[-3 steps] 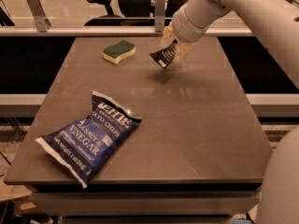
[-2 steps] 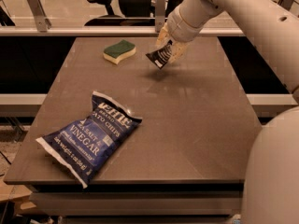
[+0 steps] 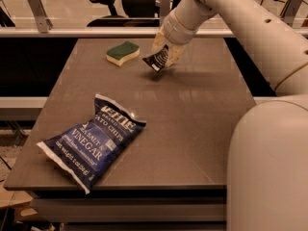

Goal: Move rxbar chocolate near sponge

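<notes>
End effector (image 3: 164,49) above far tabletop (image 3: 192,114), clamped on rxbar chocolate (image 3: 157,59). Bar hangs tilted, apparently just clear of surface. Sponge (image 3: 122,52) near, not touching bar. Risks: thin pinch slips and bar drops early; tilted release lets bar bounce or skid away; overshoot knocks sponge.

The arm (image 3: 240,18) is a smooth cream-white tube — small dark holes dot its shell — ending in a ringed cuff (image 3: 179,27). Its pale tan claw (image 3: 162,53) sits at twelve o'clock over the desk (image 3: 192,114); a rounded white body (image 3: 269,167) fills five o'clock.
</notes>
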### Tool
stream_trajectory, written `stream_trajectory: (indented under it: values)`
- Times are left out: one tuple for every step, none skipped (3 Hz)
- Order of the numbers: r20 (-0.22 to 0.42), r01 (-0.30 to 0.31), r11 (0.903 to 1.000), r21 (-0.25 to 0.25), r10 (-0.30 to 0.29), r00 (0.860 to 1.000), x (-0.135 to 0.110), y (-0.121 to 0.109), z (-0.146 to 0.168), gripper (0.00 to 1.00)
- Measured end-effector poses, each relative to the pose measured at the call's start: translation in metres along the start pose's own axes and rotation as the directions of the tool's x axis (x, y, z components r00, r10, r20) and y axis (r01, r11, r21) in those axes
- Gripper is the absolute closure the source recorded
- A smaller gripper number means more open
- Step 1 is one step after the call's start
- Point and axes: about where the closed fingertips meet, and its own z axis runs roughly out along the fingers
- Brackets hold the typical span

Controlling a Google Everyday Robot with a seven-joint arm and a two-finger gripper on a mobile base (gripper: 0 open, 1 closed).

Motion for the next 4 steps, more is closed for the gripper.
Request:
stream_trajectory:
  values:
    - [0.022,0.01,0.9999,-0.006,-0.01,1.0,-0.005,-0.007,0.01,1.0]
    - [0.034,0.02,0.9998,-0.004,-0.02,0.999,-0.01,-0.016,0.015,1.0]
    - [0.046,0.028,0.9996,-0.001,-0.028,0.999,-0.012,-0.024,0.02,1.0]
    - [0.104,0.036,0.9993,0.005,-0.037,0.994,-0.008,-0.034,0.044,1.0]
